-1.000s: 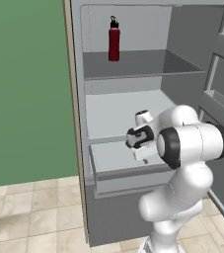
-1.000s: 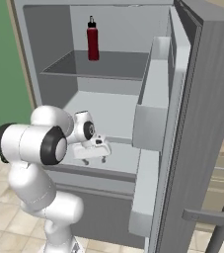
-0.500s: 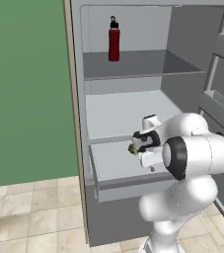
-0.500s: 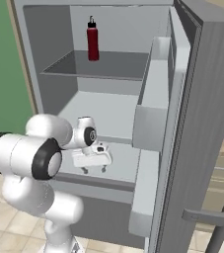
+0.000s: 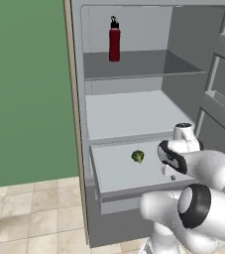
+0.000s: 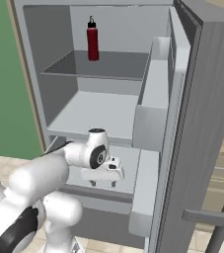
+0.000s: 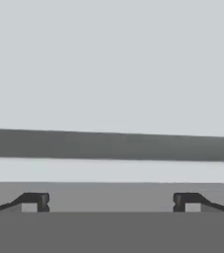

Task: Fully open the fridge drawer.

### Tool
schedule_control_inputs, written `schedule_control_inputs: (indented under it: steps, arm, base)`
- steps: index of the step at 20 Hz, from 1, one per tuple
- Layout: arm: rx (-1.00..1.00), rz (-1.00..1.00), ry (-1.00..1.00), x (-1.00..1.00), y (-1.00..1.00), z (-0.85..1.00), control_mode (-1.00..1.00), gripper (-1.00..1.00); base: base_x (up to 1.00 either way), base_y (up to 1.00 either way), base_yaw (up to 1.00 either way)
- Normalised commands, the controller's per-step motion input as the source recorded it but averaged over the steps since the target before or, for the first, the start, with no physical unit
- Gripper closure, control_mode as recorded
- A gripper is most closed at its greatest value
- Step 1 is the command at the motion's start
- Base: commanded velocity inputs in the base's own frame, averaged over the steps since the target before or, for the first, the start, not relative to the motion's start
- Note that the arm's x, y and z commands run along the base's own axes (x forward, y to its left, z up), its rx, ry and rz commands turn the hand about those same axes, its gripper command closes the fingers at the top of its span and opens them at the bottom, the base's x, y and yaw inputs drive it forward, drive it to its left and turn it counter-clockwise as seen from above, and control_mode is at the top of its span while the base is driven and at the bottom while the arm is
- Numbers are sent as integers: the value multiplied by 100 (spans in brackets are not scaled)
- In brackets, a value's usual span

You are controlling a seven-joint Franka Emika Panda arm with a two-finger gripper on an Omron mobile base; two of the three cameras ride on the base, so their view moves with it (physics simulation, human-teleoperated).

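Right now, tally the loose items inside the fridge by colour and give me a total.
Red: 1, the bottle on the upper shelf.
Green: 1, the broccoli in the fridge drawer.
Total: 2

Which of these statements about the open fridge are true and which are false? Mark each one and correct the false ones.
1. A red bottle stands upright on the upper shelf. True.
2. The fridge drawer is pushed fully shut. False: it is pulled partly out.
3. A small green vegetable lies in the drawer. True.
4. The gripper is clamped on the bottle. False: its fingers stand wide apart, down at the drawer.
5. The fridge door is closed. False: it stands open.
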Motion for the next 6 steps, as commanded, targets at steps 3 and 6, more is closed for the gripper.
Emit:
schedule_control_inputs:
  steps: [3, 6]
  arm:
    - [4, 0, -15, -25, -7, 3, -100, -100]
    - [0, 0, 0, 0, 0, 0, -100, -100]
  base:
    - [0, 0, 0]
    - [0, 0, 0]
